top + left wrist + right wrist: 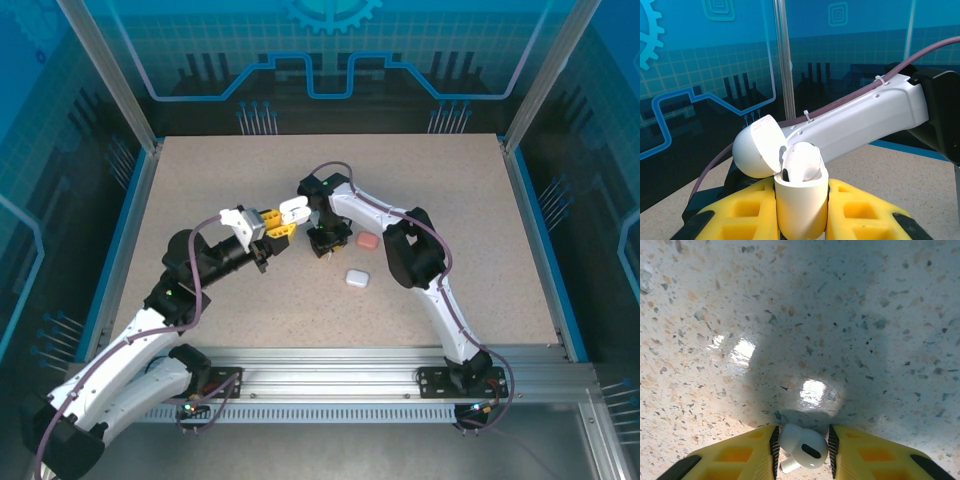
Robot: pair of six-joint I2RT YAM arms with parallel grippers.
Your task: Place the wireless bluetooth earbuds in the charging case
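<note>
My left arm (120, 355) runs forward from its base and is bent at the elbow. The forearm is angled right and carries my left gripper (278, 226) roughly level, its yellow fingers (880, 212) clamped on the sides of an open white charging case (800, 205) held upright. My right arm (447, 310) reaches forward and left, folds at the elbow and turns down at the wrist, so my right gripper (322, 246) points straight down, its yellow fingers (757, 437) closing around a white earbud (804, 446), with the two grippers close together.
</note>
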